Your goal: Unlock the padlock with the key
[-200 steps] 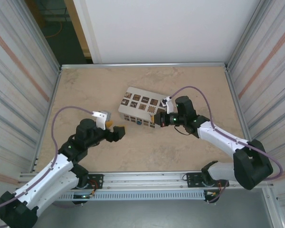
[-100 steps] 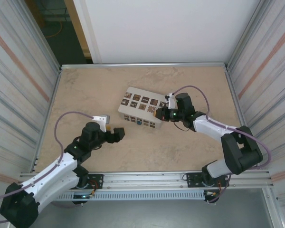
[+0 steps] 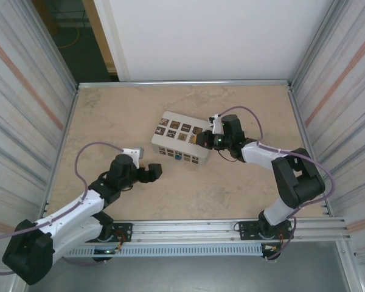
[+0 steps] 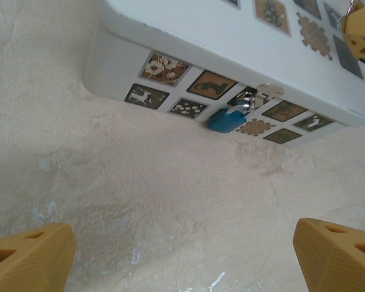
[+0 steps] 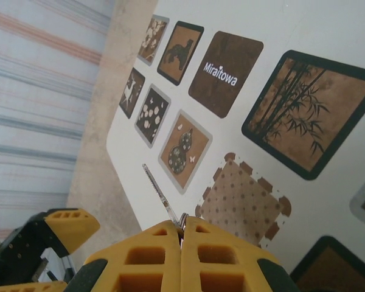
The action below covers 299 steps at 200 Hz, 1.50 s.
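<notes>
Fingers of the left gripper (image 3: 147, 173) stand spread wide with nothing between them. The gripper is low over the table (image 3: 109, 115), at about 8 o'clock from the box (image 3: 177, 135) and apart from it. In the left wrist view its two yellow tips sit at 7 and 5 o'clock, facing the box's near side wall.

The padlock (image 4: 226, 118) hangs on that wall among the brown tiles. Its pale shackle passes through a small metal hasp, and its blue body is down at the foot of the wall by the table. From above, it shows as a blue speck (image 3: 178, 156) at 6 o'clock on the box.

The right gripper (image 3: 202, 139) is at the box's 3 o'clock edge, over the lid. Its fingers are pressed together, pinching the key (image 5: 158, 190). In the right wrist view the thin blade points toward 11 o'clock above the lid's tiles. Whether the blade touches the lid cannot be told.
</notes>
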Motion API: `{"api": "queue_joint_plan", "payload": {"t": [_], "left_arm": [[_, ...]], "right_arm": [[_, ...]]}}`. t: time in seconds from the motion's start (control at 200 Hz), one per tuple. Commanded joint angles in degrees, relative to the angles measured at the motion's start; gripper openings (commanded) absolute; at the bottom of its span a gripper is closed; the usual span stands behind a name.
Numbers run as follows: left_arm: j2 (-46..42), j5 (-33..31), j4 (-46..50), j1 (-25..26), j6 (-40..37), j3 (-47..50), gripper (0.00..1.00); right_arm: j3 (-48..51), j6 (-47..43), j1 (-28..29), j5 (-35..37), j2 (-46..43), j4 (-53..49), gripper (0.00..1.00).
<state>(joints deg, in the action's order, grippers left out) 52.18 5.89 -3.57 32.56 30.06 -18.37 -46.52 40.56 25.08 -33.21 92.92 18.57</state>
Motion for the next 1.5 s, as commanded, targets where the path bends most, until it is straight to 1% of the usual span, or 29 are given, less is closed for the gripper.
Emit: {"api": "queue_joint_plan", "payload": {"t": [0.0, 0.12, 0.366, 0.491, 0.661, 0.792, 1.022, 1.212, 1.493], "left_arm": [[1.79, 1.31, -2.50, -0.63, 0.58, -1.50, 0.93], [4.37, 2.86, -4.82, -1.07, 1.19, -1.93, 0.93], [10.67, 4.84, -10.99, -1.62, 2.89, -2.80, 0.90], [14.10, 6.13, -13.48, -1.71, 3.15, -3.92, 0.87], [18.44, 7.55, -16.72, -1.79, 3.37, -5.51, 0.79], [21.66, 8.70, -19.30, -1.81, 3.58, -6.52, 0.76], [28.35, 8.97, -24.63, -1.51, 2.79, -7.71, 0.71], [33.19, 7.12, -27.06, 0.70, 0.03, -10.10, 0.69], [40.08, 9.31, -32.25, 1.02, 0.75, -12.30, 0.65]], "right_arm": [[-0.85, 1.88, -0.30, -1.63, 2.22, 2.99, 0.00], [-0.22, 1.60, -0.30, -1.92, 3.77, 2.98, 0.00], [2.24, -0.02, 0.19, -1.59, 3.94, 1.21, 0.00], [3.11, 0.04, 1.08, -1.64, 3.84, 1.53, 0.00], [4.24, 0.66, 1.81, -1.04, 4.02, 2.27, 0.00], [4.69, 0.93, 1.89, -0.90, 4.19, 2.70, 0.00], [4.54, 0.55, 1.88, -0.63, 3.84, 2.04, 0.00], [4.53, 0.32, 1.90, -0.46, 3.72, 1.61, 0.00], [4.51, -0.30, 1.90, -0.15, 3.14, 0.45, 0.00]]}}
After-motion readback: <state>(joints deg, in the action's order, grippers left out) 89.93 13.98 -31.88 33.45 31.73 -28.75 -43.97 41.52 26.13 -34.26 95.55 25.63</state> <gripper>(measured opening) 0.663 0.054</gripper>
